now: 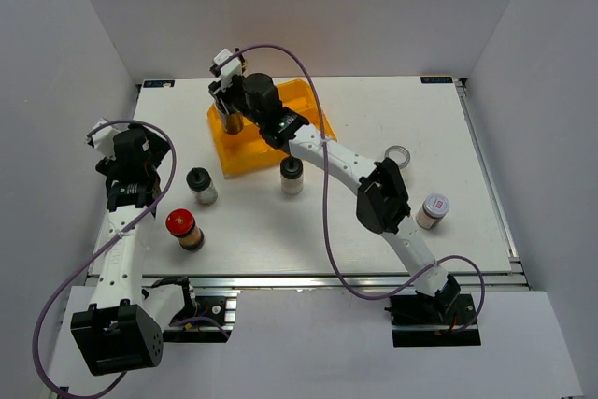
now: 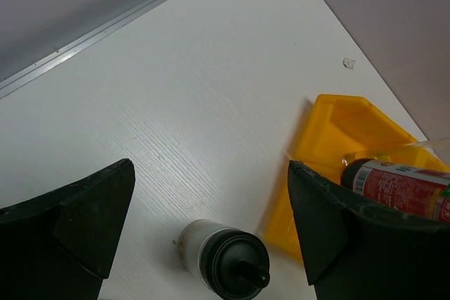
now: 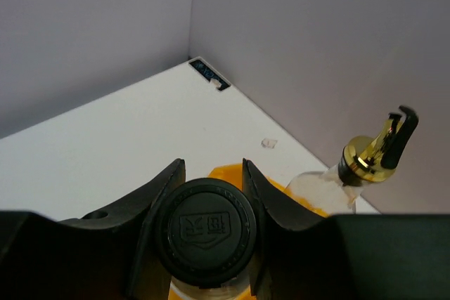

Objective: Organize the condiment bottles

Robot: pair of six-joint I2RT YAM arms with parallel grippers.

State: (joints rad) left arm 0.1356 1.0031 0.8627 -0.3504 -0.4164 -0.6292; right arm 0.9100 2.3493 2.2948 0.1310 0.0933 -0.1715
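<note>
My right gripper (image 1: 230,109) (image 3: 211,166) is shut on the black cap of a tall dark bottle (image 1: 232,122) (image 3: 206,230), held upright at the left end of the yellow tray (image 1: 245,161). In the left wrist view the bottle (image 2: 394,187) shows a red label inside the tray (image 2: 337,128). A clear gold-spouted bottle (image 3: 365,159) stands just beyond it. My left gripper (image 1: 129,195) (image 2: 211,166) is open over the table, with a black-capped shaker (image 1: 201,184) (image 2: 225,258) below it and untouched.
A second black-capped shaker (image 1: 291,175) stands just in front of the tray. A red-lidded jar (image 1: 184,228) is near the left front. A silver-lidded jar (image 1: 398,156) and a pale-lidded jar (image 1: 433,210) sit on the right, beside the right arm.
</note>
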